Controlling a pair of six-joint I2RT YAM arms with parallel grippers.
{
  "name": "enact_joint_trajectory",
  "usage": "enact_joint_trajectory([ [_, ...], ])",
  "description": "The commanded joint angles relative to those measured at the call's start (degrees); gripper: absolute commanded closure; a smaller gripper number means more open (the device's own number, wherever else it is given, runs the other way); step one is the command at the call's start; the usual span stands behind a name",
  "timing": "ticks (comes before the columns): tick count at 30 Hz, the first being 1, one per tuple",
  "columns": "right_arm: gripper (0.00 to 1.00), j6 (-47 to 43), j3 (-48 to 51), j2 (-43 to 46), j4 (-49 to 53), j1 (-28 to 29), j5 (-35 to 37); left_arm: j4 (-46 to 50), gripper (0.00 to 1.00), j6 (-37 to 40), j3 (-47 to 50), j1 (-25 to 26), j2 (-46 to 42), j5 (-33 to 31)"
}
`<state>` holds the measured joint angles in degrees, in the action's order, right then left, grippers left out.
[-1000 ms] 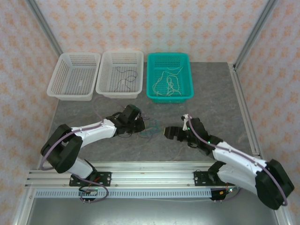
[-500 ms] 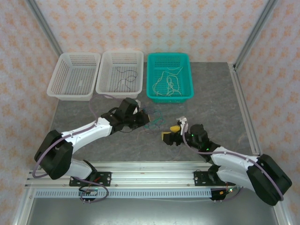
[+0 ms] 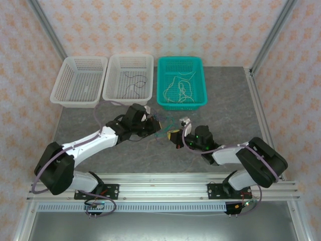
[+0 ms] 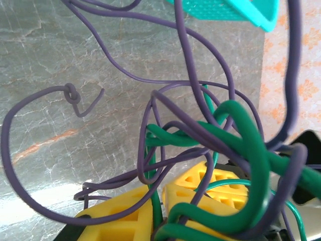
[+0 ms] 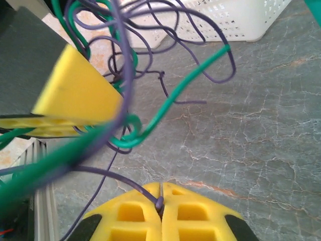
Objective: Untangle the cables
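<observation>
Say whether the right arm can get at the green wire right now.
Probably not yet: the right gripper is shut on a thin dark purple wire. The green wire loops close ahead with nothing between, so it looks reachable once the gripper opens.

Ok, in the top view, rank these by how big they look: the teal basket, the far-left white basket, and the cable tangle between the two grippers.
1. far-left white basket and teal basket: these look about alike, so I won't rank one over the other.
2. cable tangle: clearly the smallest, a small knot of purple and green strands.
</observation>
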<state>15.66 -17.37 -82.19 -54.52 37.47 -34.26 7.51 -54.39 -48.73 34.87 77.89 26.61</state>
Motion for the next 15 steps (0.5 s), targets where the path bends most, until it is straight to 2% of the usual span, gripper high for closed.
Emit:
enact_joint_trajectory([
  [1, 1.00, 0.6, 1.1, 4.2, -1.3, 0.1, 2.9, 4.2, 0.99, 0.3, -2.0, -1.7, -3.2, -2.8],
  [3, 1.00, 1.1, 2.6, 8.4, 1.1, 0.1, 6.9, 8.6, 0.95, 1.5, -2.0, -3.2, -4.6, -6.0],
  [6, 1.00, 1.2, 3.5, 16.7, 10.9, 0.1, 16.1, 13.1, 0.93, 2.8, -0.4, -5.8, -8.0, -10.1],
  [9, 1.00, 2.3, 3.6, 25.4, 20.6, 0.2, 27.6, 16.0, 0.82, 3.7, 1.8, -8.7, -11.8, -13.5],
  [12, 1.00, 3.5, 2.2, 34.1, 28.6, 0.1, 36.8, 23.0, 0.75, 7.0, 2.0, -9.4, -14.6, -21.1],
  [13, 1.00, 3.9, 1.2, 36.7, 31.3, 0.2, 39.0, 25.0, 0.75, 7.8, 2.2, -9.6, -15.2, -23.4],
  [15, 1.00, 3.3, -1.1, 40.5, 34.3, 0.1, 38.9, 27.2, 0.73, 8.9, 3.1, -9.6, -16.0, -26.2],
])
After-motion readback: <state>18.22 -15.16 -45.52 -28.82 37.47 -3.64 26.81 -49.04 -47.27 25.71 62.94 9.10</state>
